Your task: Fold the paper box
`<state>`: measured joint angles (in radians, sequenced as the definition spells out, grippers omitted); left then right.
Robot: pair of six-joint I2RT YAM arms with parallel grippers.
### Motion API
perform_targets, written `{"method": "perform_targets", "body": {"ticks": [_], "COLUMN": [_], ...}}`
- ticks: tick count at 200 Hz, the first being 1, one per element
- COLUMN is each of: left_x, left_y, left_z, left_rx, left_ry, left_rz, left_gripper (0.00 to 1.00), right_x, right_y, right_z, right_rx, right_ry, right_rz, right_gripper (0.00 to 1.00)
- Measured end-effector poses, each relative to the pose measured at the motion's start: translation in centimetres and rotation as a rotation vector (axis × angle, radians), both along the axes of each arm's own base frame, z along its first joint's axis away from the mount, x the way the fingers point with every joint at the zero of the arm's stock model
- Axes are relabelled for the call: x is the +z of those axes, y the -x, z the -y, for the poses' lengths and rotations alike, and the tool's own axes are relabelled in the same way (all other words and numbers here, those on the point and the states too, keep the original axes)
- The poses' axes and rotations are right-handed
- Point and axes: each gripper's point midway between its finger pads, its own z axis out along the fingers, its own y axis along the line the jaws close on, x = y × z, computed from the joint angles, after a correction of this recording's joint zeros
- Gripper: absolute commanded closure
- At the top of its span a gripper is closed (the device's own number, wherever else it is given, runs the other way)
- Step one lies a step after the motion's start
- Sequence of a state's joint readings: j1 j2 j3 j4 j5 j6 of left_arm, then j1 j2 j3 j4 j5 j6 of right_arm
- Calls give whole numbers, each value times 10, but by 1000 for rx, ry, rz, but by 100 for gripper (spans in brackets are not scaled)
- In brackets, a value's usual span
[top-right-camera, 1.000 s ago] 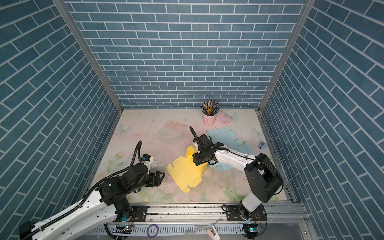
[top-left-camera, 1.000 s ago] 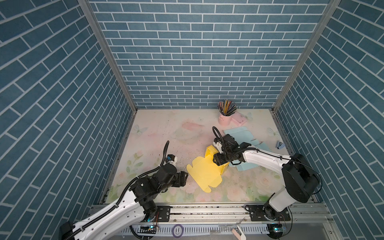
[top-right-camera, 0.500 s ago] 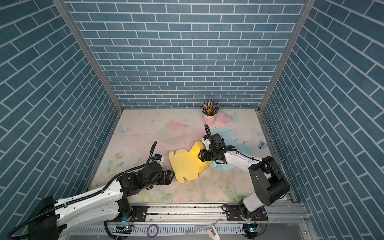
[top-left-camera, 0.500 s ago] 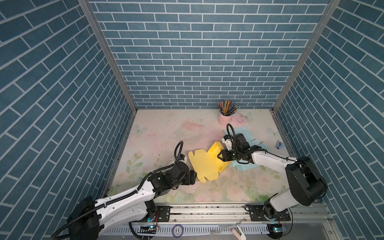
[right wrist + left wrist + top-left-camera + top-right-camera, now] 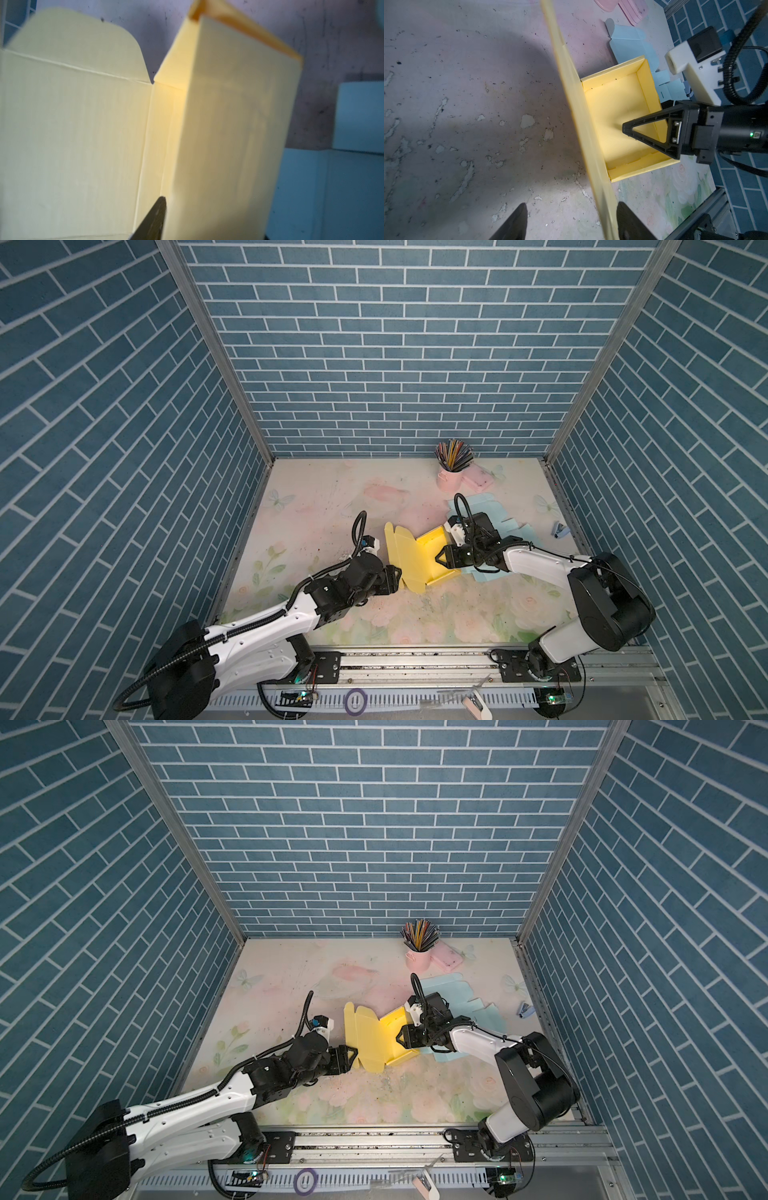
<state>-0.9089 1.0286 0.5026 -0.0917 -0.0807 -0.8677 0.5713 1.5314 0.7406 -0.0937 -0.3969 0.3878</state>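
Note:
The yellow paper box sits mid-table as a shallow tray with its lid panel standing up on the left. My left gripper is open at the lid's near corner, the panel's edge between its fingers and close to one of them. My right gripper reaches in from the right and is shut on the tray's wall. One finger is inside the tray; the other is hidden behind the wall.
A flat light-blue box blank lies under and behind the right arm. A pink cup of pencils and a pink flat item stand at the back. A small blue object lies by the right wall.
The right gripper has turned the box a little, and the lid now stands upright. The left arm has reached forward to the lid's edge and its jaws have narrowed.

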Motion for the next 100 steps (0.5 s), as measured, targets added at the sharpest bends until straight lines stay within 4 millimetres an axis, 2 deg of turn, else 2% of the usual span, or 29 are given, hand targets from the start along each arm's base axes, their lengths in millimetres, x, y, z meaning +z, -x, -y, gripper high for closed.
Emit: {"method": "perform_targets", "body": {"ticks": [40,76,86,100], "left_x": [6,-4,-3,3], "left_y": [-7,-11,-12,-14], "left_z": [2,6,7,10], "left_rx": [21,5,4,-10], "left_ry": [34,-3,-8,-18], "left_rz": [19,6,3,14], "left_gripper": [40,68,77,85], "right_x": [-1,-1,-1,-2], "right_y": [1,2,2,4], "right_z": [0,0,0,0], "right_rx": [1,4,5,6], "right_ry": [1,-4,-6,-5], "right_rz": [-4,-6,-7,-10], "right_gripper": [51,50,49,47]}}
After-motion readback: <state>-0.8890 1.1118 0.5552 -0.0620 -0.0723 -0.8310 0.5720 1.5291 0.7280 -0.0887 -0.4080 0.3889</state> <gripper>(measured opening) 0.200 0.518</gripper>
